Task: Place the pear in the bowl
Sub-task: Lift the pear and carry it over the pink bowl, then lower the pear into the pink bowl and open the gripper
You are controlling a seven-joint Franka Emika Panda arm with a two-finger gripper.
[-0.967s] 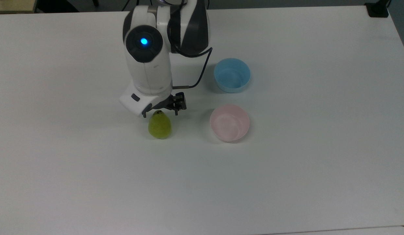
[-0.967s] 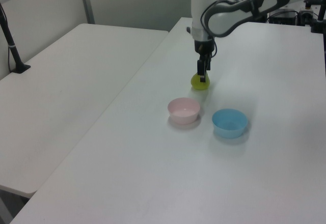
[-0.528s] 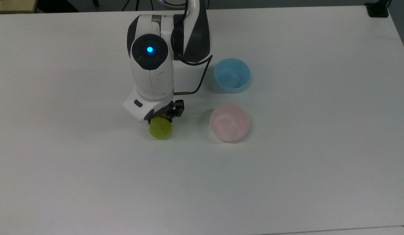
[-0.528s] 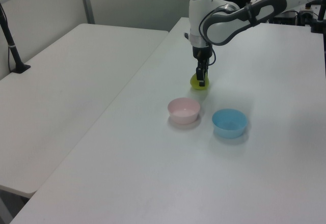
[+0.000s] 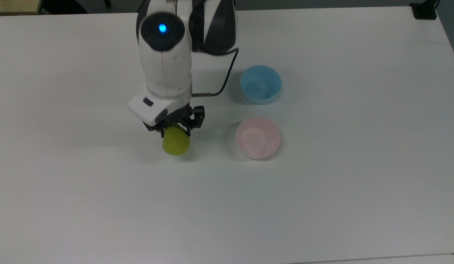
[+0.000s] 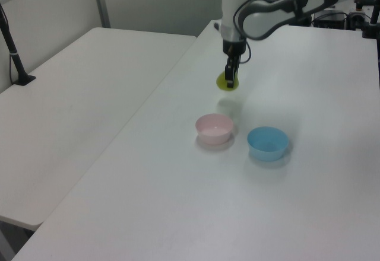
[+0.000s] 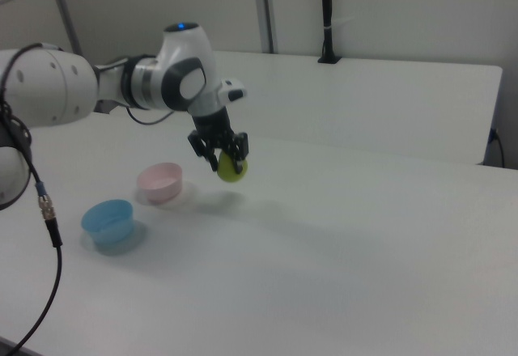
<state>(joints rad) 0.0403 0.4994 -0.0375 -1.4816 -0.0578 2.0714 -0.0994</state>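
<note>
Clamping the pear (image 5: pixel 176 142) above table (image 5: pixel 322 201), gripper (image 5: pixel 178 129) (1 arm) hangs apart from pink bowl (image 5: pixel 258 138).

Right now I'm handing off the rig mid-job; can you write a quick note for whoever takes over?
Gripper: jaws shut on the pear, holding it from above. The right view and the left view show the pear lifted clear of the table, with its shadow below.
Pink bowl: empty, upright, to the top view's right of the pear.
Blue bowl: empty, beyond the pink one in the top view; not the target.
Done: pear grasped and raised.
Left: carry it toward the top view's right until over the pink bowl, lower, open the jaws, withdraw.
</note>
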